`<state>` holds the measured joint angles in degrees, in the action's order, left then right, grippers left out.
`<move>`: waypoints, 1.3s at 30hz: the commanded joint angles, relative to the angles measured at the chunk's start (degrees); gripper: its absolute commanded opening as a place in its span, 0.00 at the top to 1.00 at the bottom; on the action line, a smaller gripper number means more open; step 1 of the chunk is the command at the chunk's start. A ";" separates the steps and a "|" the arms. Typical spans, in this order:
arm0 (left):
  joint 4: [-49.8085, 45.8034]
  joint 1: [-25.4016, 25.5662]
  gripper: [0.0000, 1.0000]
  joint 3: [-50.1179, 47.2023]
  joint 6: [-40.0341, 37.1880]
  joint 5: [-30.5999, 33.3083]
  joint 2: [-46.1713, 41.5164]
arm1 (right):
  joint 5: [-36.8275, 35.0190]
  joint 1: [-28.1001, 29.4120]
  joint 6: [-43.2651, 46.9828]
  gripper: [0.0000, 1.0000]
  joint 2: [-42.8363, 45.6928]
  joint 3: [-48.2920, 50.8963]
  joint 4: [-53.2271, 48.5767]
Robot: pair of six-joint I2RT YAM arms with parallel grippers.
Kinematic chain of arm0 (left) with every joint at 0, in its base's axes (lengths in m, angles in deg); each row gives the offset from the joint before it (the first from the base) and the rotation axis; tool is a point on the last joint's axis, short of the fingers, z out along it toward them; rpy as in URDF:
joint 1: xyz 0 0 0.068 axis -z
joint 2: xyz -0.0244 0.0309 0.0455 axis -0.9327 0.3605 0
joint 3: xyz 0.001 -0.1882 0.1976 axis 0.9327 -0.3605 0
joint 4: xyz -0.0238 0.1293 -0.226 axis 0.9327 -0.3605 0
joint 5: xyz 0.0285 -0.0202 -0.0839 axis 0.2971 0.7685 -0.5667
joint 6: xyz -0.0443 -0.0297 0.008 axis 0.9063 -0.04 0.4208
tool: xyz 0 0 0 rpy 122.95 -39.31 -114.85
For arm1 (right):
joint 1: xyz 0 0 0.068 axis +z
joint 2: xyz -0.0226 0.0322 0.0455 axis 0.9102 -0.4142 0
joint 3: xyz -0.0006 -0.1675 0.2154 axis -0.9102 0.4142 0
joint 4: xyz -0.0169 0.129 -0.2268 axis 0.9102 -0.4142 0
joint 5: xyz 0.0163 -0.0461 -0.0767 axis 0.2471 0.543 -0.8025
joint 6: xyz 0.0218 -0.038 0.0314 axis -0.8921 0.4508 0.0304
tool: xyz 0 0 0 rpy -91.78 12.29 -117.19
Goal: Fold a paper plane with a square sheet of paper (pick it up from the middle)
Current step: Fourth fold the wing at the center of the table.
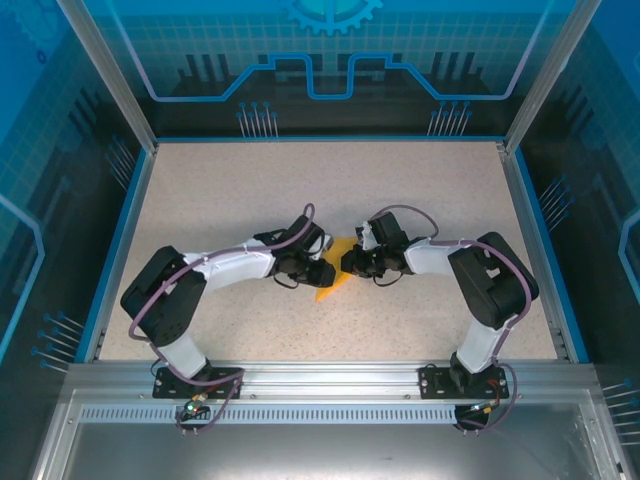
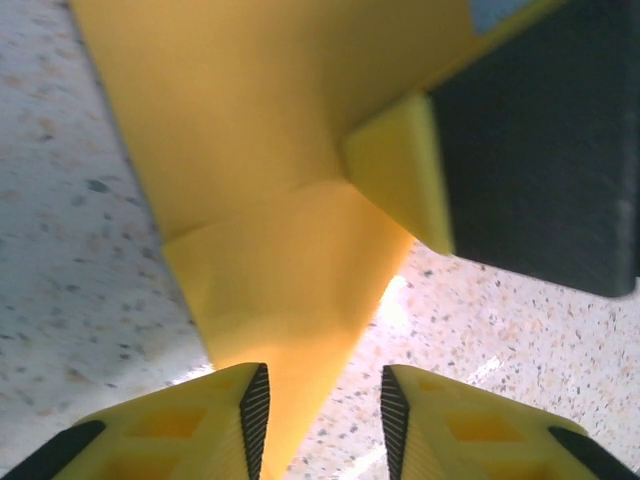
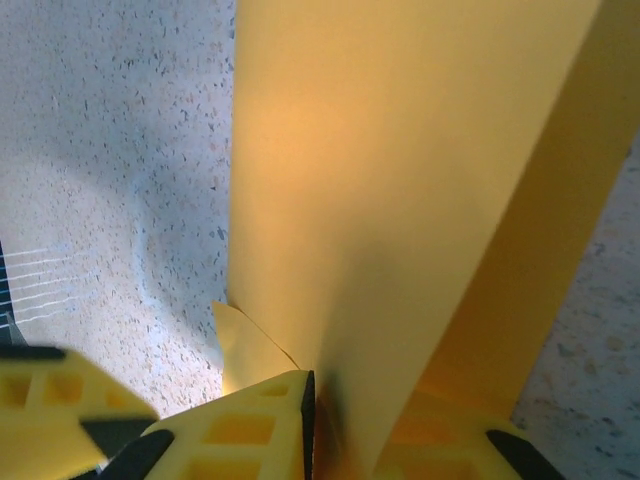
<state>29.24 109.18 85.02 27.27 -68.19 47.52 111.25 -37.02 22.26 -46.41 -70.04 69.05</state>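
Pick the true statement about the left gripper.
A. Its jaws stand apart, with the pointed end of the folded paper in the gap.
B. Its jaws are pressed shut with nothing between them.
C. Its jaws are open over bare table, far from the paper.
A: in the left wrist view the left gripper has its jaws apart, and the pointed end of the folded paper runs down into the gap between them.

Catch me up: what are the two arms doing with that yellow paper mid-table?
Both arms meet at the middle of the table over the paper plane, an orange-yellow sheet already folded to a point. The right gripper is part open around the paper, which runs up from between its fingers. The left gripper has its jaws apart, with the pointed end lying between them, unclamped. The folding looks to be mid-way.
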 commanded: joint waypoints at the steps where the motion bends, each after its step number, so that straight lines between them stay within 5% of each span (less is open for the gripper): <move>1: 0.64 3.82 0.59 -1.25 3.44 8.10 -1.26 | 1.36 0.75 -0.97 0.85 -0.69 -1.60 -0.81; 10: -1.05 10.08 0.54 -0.23 6.62 21.19 0.44 | 2.82 0.62 -1.97 0.85 -0.40 -1.91 -0.46; 39: -3.12 16.36 0.59 2.02 15.02 34.43 6.04 | 5.55 0.14 -4.87 0.88 -0.05 -1.53 1.36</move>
<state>27.49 124.90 85.61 40.71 -36.65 52.79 115.68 -37.02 17.70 -46.41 -70.55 71.17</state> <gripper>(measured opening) 0.413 0.118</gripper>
